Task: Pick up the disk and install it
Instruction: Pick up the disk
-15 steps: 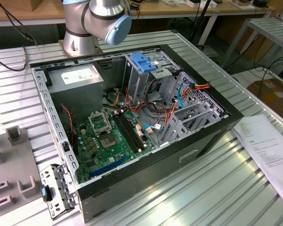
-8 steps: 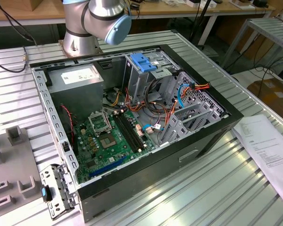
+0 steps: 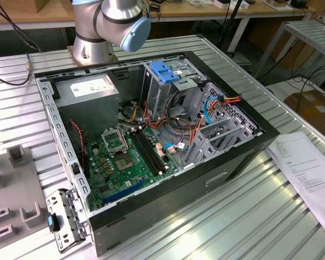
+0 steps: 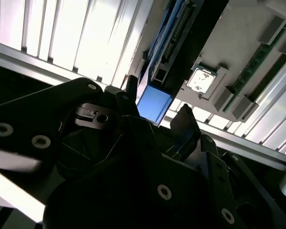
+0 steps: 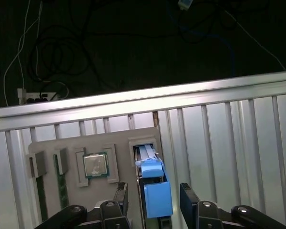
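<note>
Half-open gripper [image 5: 155,194] astride the disk [image 5: 150,168] at its blue end tab [image 5: 158,200], no contact seen.

In both wrist views the two dark fingers [image 5: 120,194] stand one on each side of the tab, with a gap showing between each finger and the plastic; the jaws hold nothing. The disk sits edge-up in a narrow slot of a grey fixture plate [image 5: 117,138], which lies on the slatted aluminium table [image 5: 219,143]. On the same plate, just beside the disk's slot, a processor [image 5: 95,165] rests in its own recess, and a green memory module [image 5: 63,188] lies beyond it. In the exterior view the open computer case [image 3: 168,203] lies on the table, its drive cage [image 3: 162,95] topped by a blue bracket [image 3: 165,71] — the arm's base [image 3: 89,49] stands just behind the case.
</note>
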You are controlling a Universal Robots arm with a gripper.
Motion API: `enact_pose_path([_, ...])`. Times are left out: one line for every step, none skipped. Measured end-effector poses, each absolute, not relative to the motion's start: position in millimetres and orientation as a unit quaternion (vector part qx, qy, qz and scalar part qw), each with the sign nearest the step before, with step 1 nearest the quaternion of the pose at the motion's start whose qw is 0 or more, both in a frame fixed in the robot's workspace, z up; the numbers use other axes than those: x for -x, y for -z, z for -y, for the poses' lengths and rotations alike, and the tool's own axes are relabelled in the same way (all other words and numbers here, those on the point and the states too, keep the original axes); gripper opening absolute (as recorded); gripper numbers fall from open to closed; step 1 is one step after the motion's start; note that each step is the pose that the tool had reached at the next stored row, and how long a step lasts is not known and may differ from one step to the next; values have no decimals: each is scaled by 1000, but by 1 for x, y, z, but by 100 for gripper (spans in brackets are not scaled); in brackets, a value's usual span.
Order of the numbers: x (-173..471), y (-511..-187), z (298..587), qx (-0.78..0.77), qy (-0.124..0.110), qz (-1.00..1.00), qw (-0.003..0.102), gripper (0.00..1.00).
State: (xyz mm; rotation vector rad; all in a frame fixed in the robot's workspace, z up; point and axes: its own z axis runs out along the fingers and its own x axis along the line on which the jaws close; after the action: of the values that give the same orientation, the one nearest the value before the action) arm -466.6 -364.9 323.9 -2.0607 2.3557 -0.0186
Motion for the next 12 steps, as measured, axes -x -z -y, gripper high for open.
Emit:
enact_pose_path([468,-320,365,658,6,-753,6,56])
enact_pose_path([468,-316,365,658,6,-753,6,56])
enact_pose_path([468,-311,365,658,6,-753,6,56])
enact_pose_path([468,-309,365,658,6,-753,6,56])
enact_pose_path([468,-307,365,658,6,-753,6,56])
enact_pose_path([468,-305,365,658,6,-753,6,56])
enact_pose_path([468,-302,365,658,6,-753,6,56])
enact_pose_path([468,-299,365,658,6,-753,6,56])
enact_pose_path([468,-298,365,658,6,-753,6,56])
enact_pose_path([468,-297,365,658,6,-753,6,55])
enact_pose_path([468,-296,365,658,6,-753,5,47])
enact_pose_path([468,-296,365,658,6,-753,5,47])
